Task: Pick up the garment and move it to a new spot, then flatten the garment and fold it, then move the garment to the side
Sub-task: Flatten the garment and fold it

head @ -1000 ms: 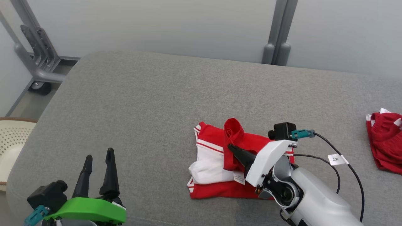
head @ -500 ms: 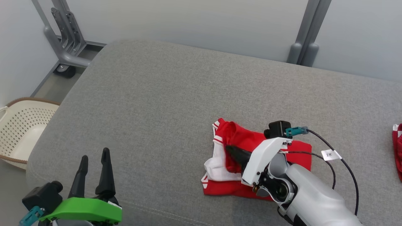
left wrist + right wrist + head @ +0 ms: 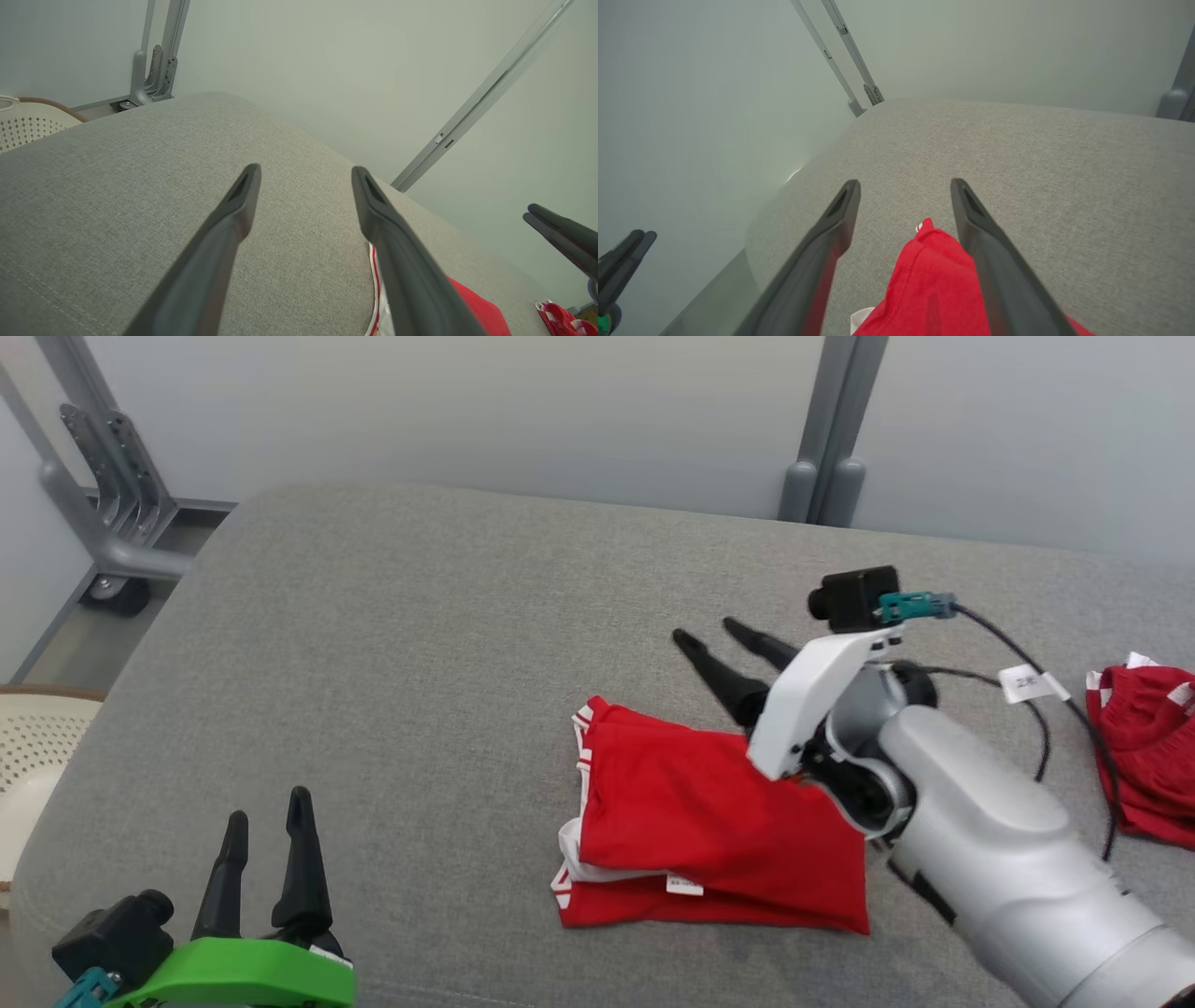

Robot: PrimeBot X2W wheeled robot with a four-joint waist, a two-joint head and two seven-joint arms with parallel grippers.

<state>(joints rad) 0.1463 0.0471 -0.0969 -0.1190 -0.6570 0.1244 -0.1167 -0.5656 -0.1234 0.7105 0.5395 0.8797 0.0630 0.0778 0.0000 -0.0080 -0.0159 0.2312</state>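
Garment [image 3: 709, 821] in a red folded stack near the middle of the grey bench [image 3: 420, 644], white layer and striped trim peeking out along its left edge, small tag at the front. Right gripper [image 3: 705, 630] raised just past the stack's far edge, fingers apart, nothing between them; left gripper [image 3: 267, 805] raised at the near left, fingers apart too, empty, well apart from the cloth. Fold judged complete, so step in hand likely the shift to the side. To do it well: come in low at 1 short edge, pinch through every layer rather than the top sheet alone, bring the 2nd gripper to the opposite edge, reach permitting, then lift just clear and carry level to prevent unrolling; set down short of the other red garment [image 3: 1144, 747] at the right rim to avoid mixing the 2. Head view: most of the outline of the stack, pale basket [image 3: 37, 737] off the left end, both arms at once. Right wrist view: close look at 1 red corner of the garment [image 3: 929, 280] low between its fingers, stitching plain. Left wrist view: striped edge of the stack beside 1 of its fingers, plus the right fingers far off at the right edge, side-on, their gap unreadable there.
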